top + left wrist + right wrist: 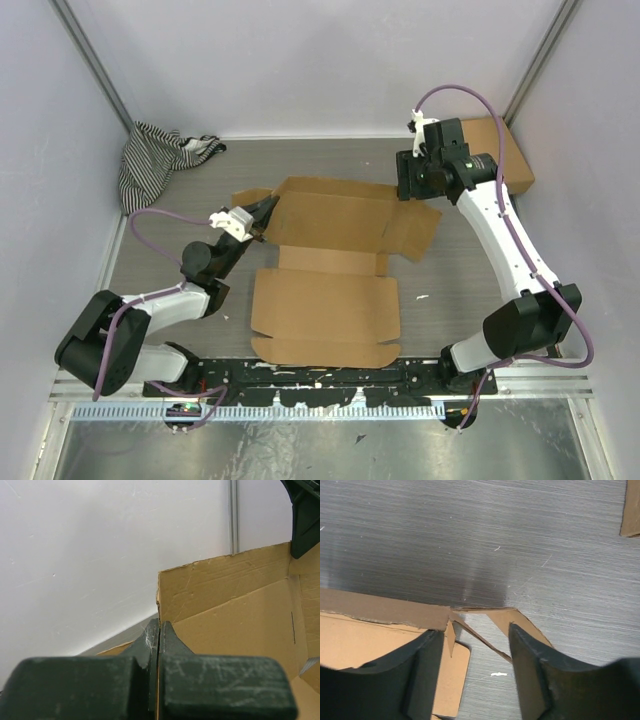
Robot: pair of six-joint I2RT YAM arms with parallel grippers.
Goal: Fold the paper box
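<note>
Behind the paper box the counter lies open as far as the back wall, bounded on the left by a striped cloth in the corner and on the right by a smaller cardboard box.

The paper box is brown, the cloth striped.

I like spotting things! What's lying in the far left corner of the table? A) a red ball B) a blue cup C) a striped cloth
C: a black-and-white striped cloth lies crumpled in that corner.
</note>
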